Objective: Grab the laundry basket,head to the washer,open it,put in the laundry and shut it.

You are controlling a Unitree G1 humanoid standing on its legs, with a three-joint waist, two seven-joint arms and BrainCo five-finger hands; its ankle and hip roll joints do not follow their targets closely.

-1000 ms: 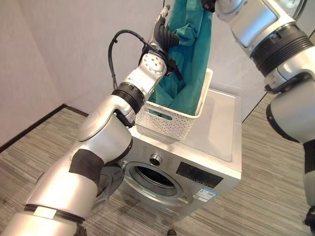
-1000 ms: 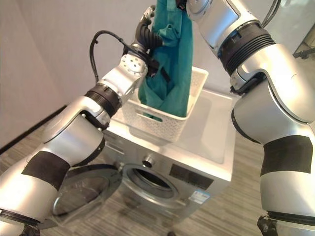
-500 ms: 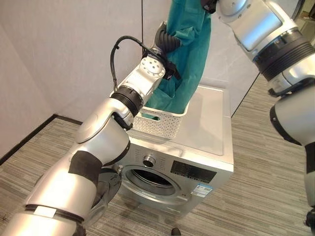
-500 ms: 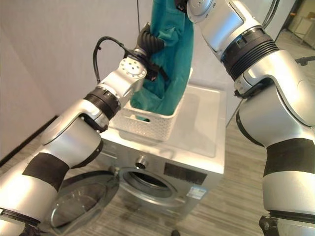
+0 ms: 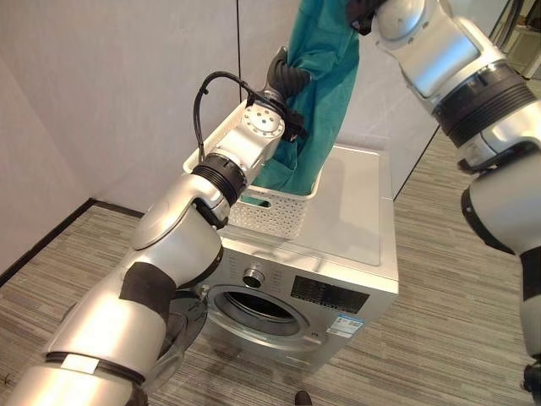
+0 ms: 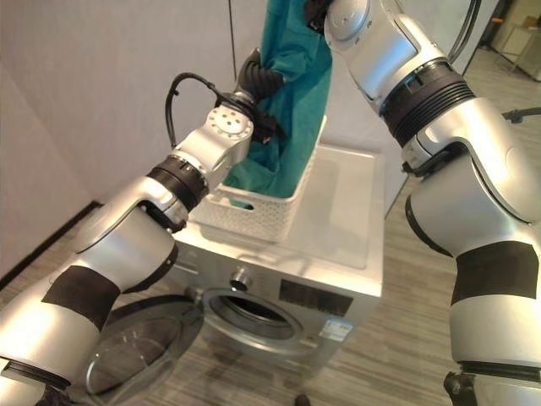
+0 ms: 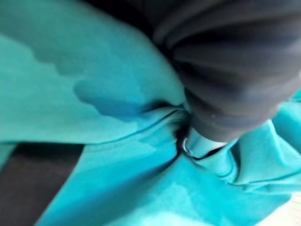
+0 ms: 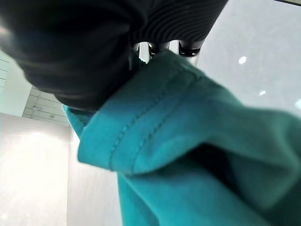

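Note:
A teal garment (image 5: 325, 101) hangs stretched above the white laundry basket (image 5: 275, 218), its lower end still inside. The basket stands on top of the washer (image 5: 359, 224), at its back left. My left hand (image 5: 283, 69) is clamped on the garment's left edge halfway up, and the cloth (image 7: 94, 94) bunches round its fingers. High up, my right hand (image 5: 362, 10) holds the garment's top edge (image 8: 197, 155). The round washer door (image 6: 139, 351) hangs open at the lower left, and the drum opening (image 5: 258, 309) is exposed.
A pale wall runs behind and to the left of the washer, with a dark baseboard along the floor. Striped grey flooring spreads in front and to the right. The flat washer lid right of the basket is bare.
The camera has shifted, so the washer sits slightly further left in view. My left hand has closed on the teal garment that my right hand keeps hold of, raised no higher out of the basket.

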